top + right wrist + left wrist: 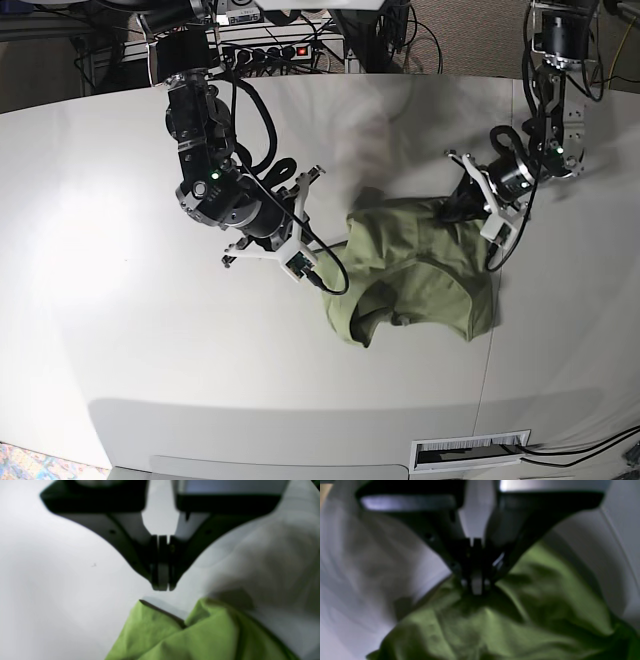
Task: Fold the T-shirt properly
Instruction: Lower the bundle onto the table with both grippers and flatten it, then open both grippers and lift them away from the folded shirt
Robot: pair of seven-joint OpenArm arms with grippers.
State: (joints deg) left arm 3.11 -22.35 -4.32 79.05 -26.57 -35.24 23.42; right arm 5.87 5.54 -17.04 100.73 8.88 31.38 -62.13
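Green and rumpled, risks skewing if dragged only by left gripper (478, 588), clamped on T-shirt (395, 235) at far right, with right gripper (162, 587) closed empty.

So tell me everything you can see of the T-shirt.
The T-shirt is plain green, of what looks like soft, thin cloth. It lies bunched and creased on the pale table, not folded, with a dark hollow under a raised fold at its near edge. The left claw is shut at its far side, seemingly pinching cloth. The right claw is shut too, just beyond a corner, with no cloth visible in it.
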